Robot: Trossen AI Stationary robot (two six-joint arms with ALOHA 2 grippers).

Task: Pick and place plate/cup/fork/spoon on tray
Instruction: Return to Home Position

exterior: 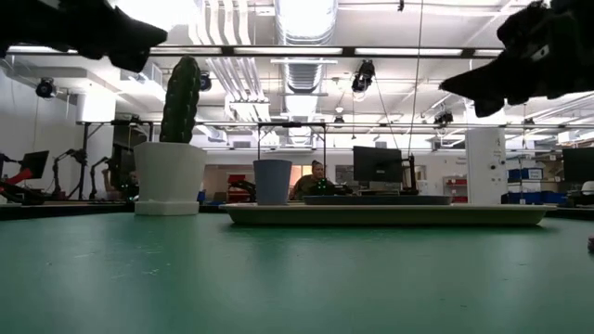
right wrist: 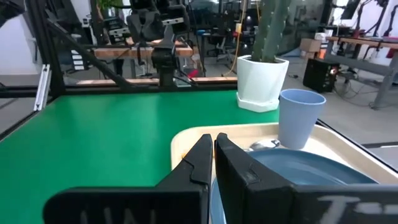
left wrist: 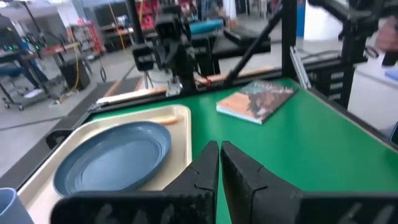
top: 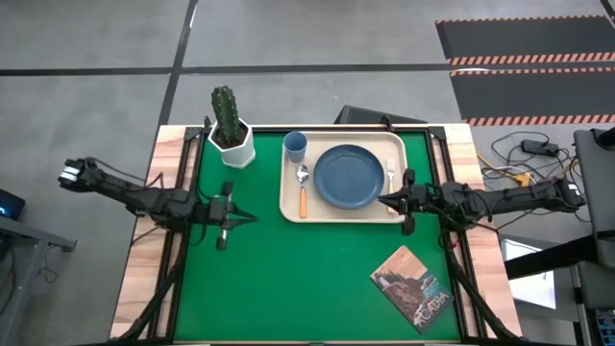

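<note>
The cream tray (top: 289, 205) lies at the far middle of the green mat. On it are the dark-blue plate (top: 348, 177), the light-blue cup (top: 295, 146) at its far left corner, the orange-handled spoon (top: 303, 188) left of the plate and the fork (top: 391, 177) right of the plate. My left gripper (top: 252, 217) is shut and empty, left of the tray above the mat. My right gripper (top: 382, 201) is shut and empty, above the tray's near right corner. The plate (left wrist: 115, 163) and the cup (right wrist: 298, 118) also show in the wrist views.
A white hexagonal pot with a cactus (top: 231, 135) stands at the far left of the mat. A book (top: 411, 287) lies at the near right. A person (exterior: 318, 176) sits in the room behind the table.
</note>
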